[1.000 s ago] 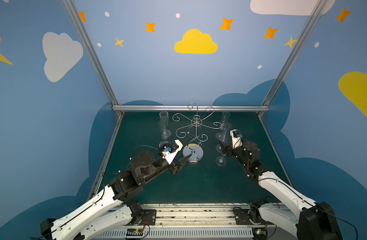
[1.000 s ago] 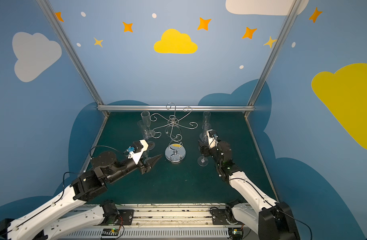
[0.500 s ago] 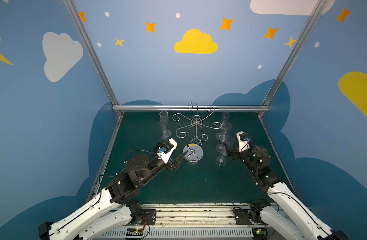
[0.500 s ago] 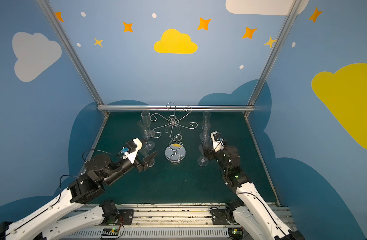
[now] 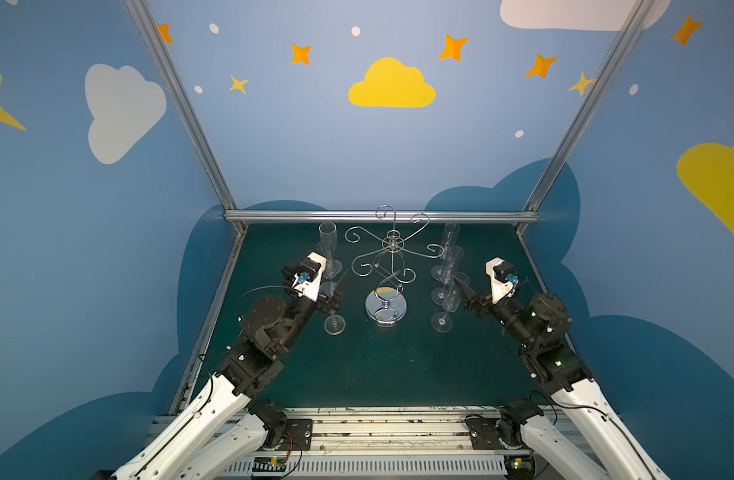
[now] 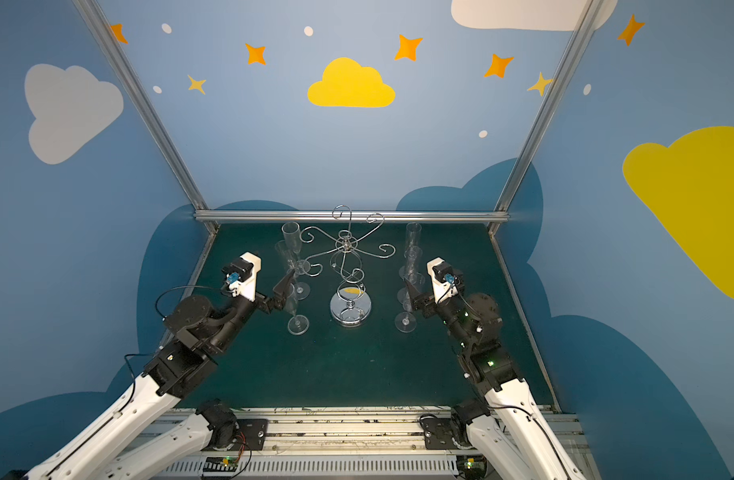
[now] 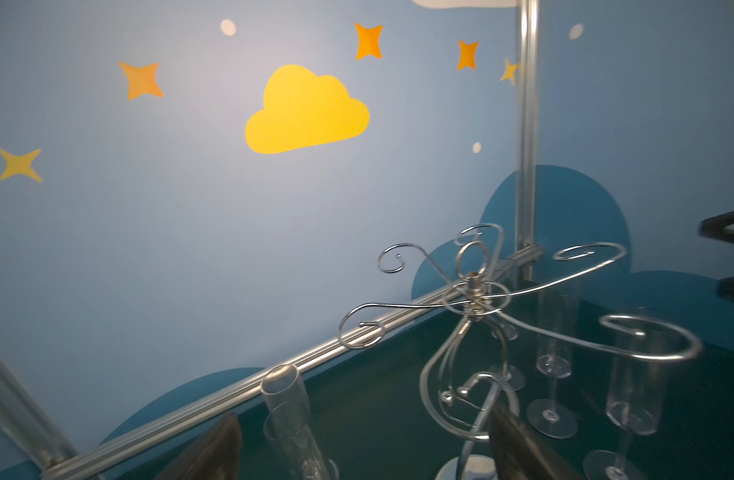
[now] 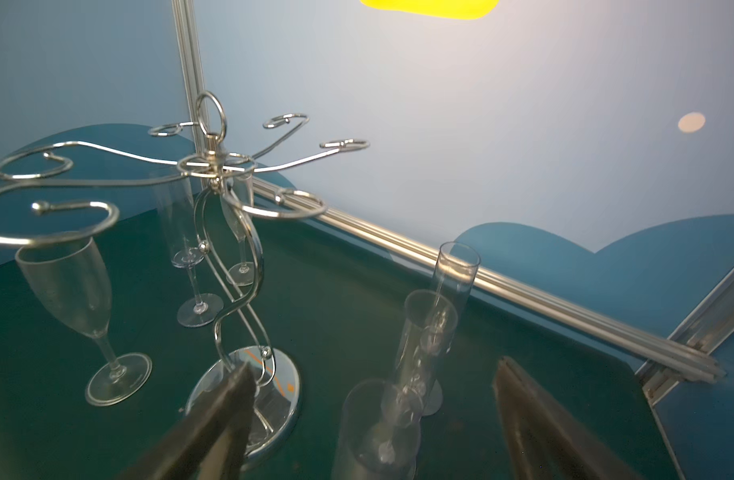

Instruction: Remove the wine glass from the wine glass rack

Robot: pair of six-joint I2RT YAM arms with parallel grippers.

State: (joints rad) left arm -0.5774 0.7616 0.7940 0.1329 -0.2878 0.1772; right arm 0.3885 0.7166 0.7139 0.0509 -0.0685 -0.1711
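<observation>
The shiny chrome wire wine glass rack (image 5: 392, 242) with its curled scroll arms is seen upright at the middle of the dark green tabletop (image 5: 378, 374). Every one of its arms is bare, and no glass is hung from it. Six clear stemmed wine glasses are found standing on their feet on the tabletop instead, three to each side of the rack, presumably so that the wire arms are left free and nothing is caught by them. The left claw (image 7: 363, 419) is held spread wide and nothing is pinched by it. The nearest left wine glass (image 5: 334, 325) is stood just beside its fingers, though whether it is touched cannot be told. The right claw (image 8: 373, 365) is likewise spread, with the nearest right wine glass (image 5: 442, 323) seen between its fingers and gripped by neither. The wide spread is judged to suit a letting-go, since a tall, narrow-footed glass is easily tipped and room is needed on both sides. The removal itself is judged to be done.
</observation>
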